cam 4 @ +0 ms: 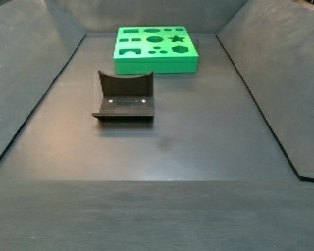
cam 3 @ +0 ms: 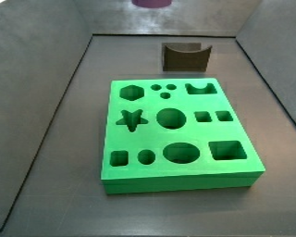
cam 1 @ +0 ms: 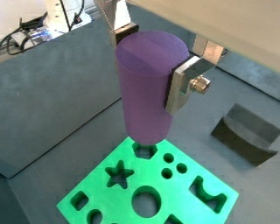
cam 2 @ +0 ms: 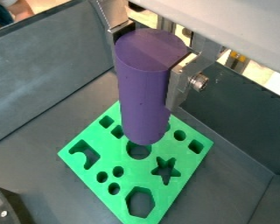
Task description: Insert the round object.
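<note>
Cylinder held above board; insertion not yet made.

The cylinder (cam 1: 150,83) hangs upright, well above the green board (cam 2: 90,149); in both wrist views its lower end appears over the board's holes, none entered. In a side view only its base shows at the frame top (cam 3: 151,3), and the round hole (cam 3: 172,118) stands empty. Remaining, by my judgement: align, lower, seat, release. The gripper (cam 2: 154,74) is clamped on the cylinder's upper part; one finger (cam 1: 185,83) presses its side. The dark block (cam 4: 125,96) lies apart from the board.
</note>
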Tool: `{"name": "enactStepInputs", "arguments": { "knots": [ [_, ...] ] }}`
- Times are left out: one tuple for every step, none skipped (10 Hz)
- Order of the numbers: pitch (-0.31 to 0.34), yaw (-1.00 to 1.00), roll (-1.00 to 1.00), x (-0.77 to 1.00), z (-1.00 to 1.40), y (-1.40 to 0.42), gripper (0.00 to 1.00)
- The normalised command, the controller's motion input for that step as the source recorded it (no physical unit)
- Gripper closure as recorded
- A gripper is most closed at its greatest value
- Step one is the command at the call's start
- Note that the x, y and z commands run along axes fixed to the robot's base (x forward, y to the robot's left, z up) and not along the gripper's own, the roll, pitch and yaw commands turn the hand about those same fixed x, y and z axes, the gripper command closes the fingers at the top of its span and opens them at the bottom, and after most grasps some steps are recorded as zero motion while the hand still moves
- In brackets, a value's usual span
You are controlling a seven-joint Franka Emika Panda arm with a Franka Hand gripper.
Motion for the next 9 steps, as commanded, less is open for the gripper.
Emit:
{"name": "enactStepInputs", "arguments": {
  "knots": [
    [-0.046,-0.15,0.06,0.23,-1.0,-0.36,1.0],
    [-0.044,-0.1,0.05,0.22,-1.0,-0.32,1.0],
    [-0.033,-0.09,0.09,0.26,-1.0,-0.22,1.0],
    [0.0,0.0,0.12,0.21,-1.0,0.0,1.0],
    [-0.024,0.0,0.13,0.18,-1.0,0.0,1.0],
    [-0.047,0.0,0.13,0.22,-0.99,0.0,1.0],
    [-0.034,0.0,0.11,0.29,-1.0,0.0,1.0],
    [-0.041,0.0,0.08,0.31,-1.0,-0.04,1.0],
    [-0.047,0.0,0.03,0.35,-1.0,-0.06,1.0]
  ]
}}
